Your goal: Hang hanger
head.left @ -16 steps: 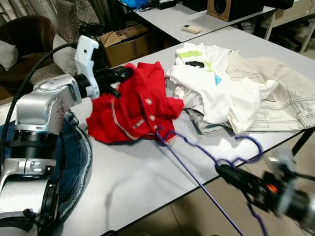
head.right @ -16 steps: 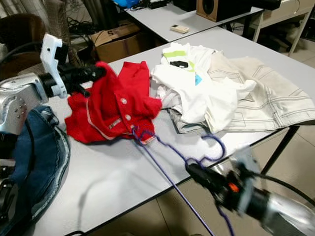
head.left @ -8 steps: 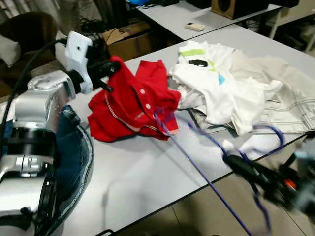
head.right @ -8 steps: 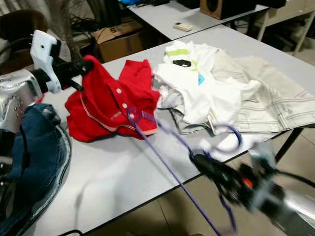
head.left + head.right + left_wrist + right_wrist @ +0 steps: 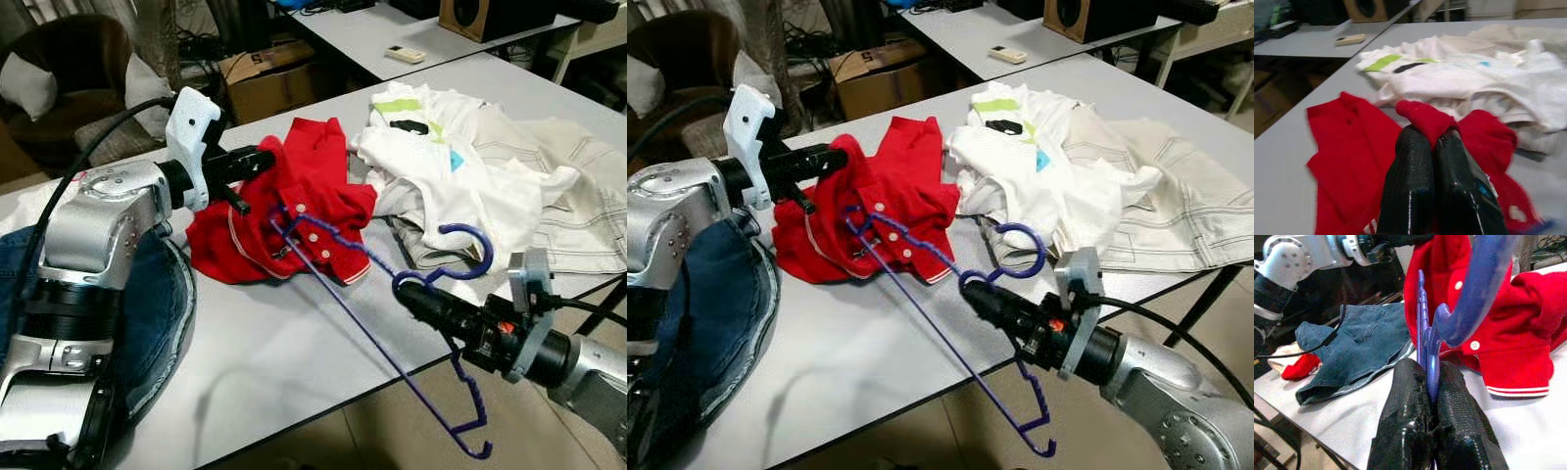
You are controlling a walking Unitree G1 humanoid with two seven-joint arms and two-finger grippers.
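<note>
Hanger (image 5: 372, 313) upper shoulder in front of red shirt (image 5: 304, 196); beige garment (image 5: 578, 196) cut off at edge.

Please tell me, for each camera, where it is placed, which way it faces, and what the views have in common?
Head eyes: look forward and down at the table; both arms show.
Left wrist: looks along the left gripper, pinching the red shirt.
Right wrist: looks along the right gripper, clamping the purple hanger.
Shared: the red shirt.

Lighting was even, diffuse indoor light. The table (image 5: 294, 362) showed soft glare and a faint shadow below the hanger (image 5: 392, 313). Both head views were sharp. The left wrist view was soft, with blurred cloth beyond the fingers (image 5: 1410, 186). The right wrist view blurred close up.
</note>
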